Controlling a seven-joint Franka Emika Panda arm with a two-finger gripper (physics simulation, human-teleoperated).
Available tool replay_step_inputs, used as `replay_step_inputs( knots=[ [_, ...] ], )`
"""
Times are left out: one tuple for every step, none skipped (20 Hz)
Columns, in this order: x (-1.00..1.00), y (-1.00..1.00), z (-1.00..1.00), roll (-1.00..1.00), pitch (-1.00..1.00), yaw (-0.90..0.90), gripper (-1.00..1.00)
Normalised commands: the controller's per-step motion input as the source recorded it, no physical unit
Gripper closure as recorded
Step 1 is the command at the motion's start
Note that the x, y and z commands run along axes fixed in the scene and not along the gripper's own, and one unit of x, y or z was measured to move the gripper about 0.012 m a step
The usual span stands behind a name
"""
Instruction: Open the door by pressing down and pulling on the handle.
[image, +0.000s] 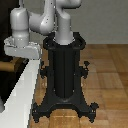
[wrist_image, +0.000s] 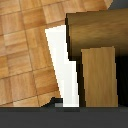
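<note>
Handle (wrist_image: 100, 75): brown-golden lever, seen close in the wrist view.
Door (image: 7, 82): dark panel with white edge.
Gripper (image: 20, 47): state of fingers cannot be told.

Wood, matt metal and smooth plastic
Handle (wrist_image: 100, 75) looks like matt golden-brown wood; floor (image: 107, 75) is wooden parquet; pedestal (image: 65, 75) matt black metal; arm (image: 40, 20) smooth grey-white plastic

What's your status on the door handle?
Gripper by door, jaws unreadable. Handle close in wrist view, no grip seen. Nothing visible blocking it.
</note>
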Motion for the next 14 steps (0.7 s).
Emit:
replay_step_inputs(
  knots=[
    [0.0,0.0,0.0,0.0,0.0,0.0,1.0],
    [0.0,0.0,0.0,0.0,-0.15,0.0,1.0],
    [0.0,0.0,0.0,0.0,-0.15,0.0,1.0],
    [0.0,0.0,0.0,0.0,0.0,0.0,1.0],
    [0.0,0.0,0.0,0.0,-0.15,0.0,1.0],
    [0.0,0.0,-1.0,0.0,-0.15,0.0,1.0],
    [0.0,0.0,0.0,0.0,-0.15,0.0,1.0],
    [0.0,0.0,-1.0,0.0,0.0,0.0,1.0],
    [0.0,0.0,0.0,0.0,-0.15,0.0,1.0],
    [0.0,0.0,-1.0,0.0,0.0,0.0,1.0],
    [0.0,0.0,0.0,0.0,0.0,0.0,1.0],
    [0.0,0.0,0.0,0.0,0.0,0.0,1.0],
    [0.0,0.0,-1.0,0.0,0.0,0.0,1.0],
    [0.0,0.0,0.0,0.0,0.0,0.0,1.0]
  ],
)
